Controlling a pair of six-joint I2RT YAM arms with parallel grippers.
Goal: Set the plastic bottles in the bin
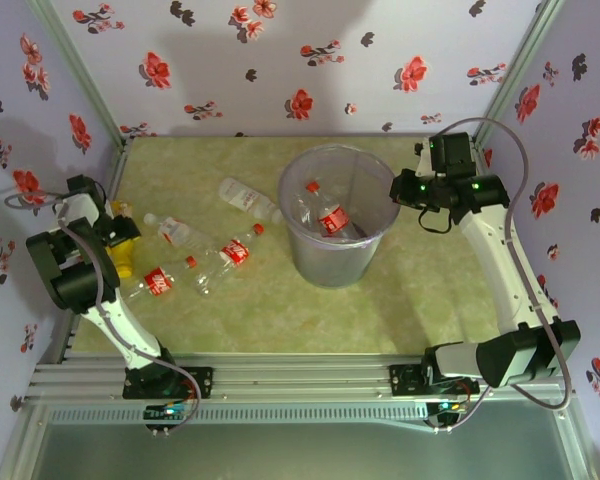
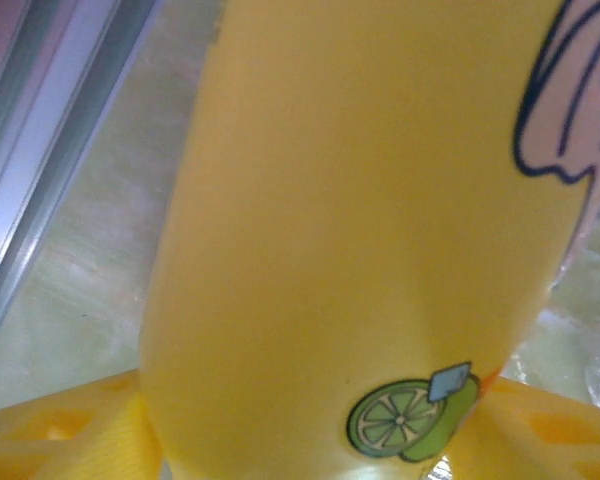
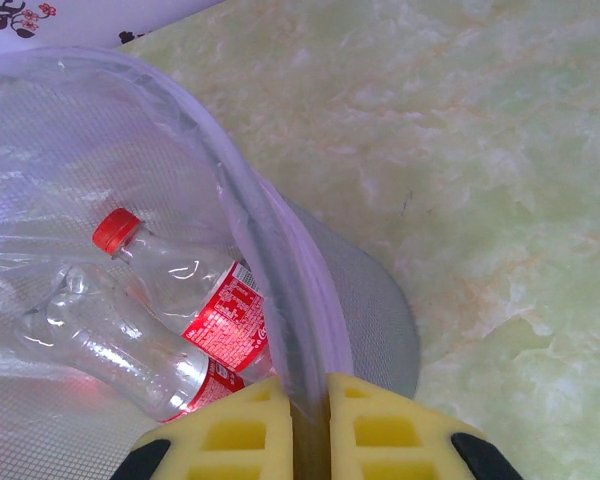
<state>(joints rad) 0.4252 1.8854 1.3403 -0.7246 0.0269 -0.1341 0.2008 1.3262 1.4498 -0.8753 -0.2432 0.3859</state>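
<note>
The bin [image 1: 338,215] stands at the table's middle, with two red-labelled plastic bottles [image 3: 180,290] lying inside it. My right gripper [image 3: 310,425] is shut on the bin's right rim [image 3: 280,280], which runs between its yellow pads; from above it sits at the rim's right side [image 1: 400,190]. At the far left, my left gripper [image 1: 120,248] is closing on the yellow-labelled bottle [image 2: 360,200], with a yellow finger [image 2: 50,440] on each side. Several bottles lie on the table: two white-capped [image 1: 248,196] [image 1: 180,233] and two red-labelled [image 1: 230,255] [image 1: 158,280].
Flowered walls enclose the green marbled table [image 1: 450,300]. A metal rail [image 2: 40,150] runs close beside the left gripper at the table's left edge. Aluminium rails [image 1: 300,380] cross the near edge by the arm bases.
</note>
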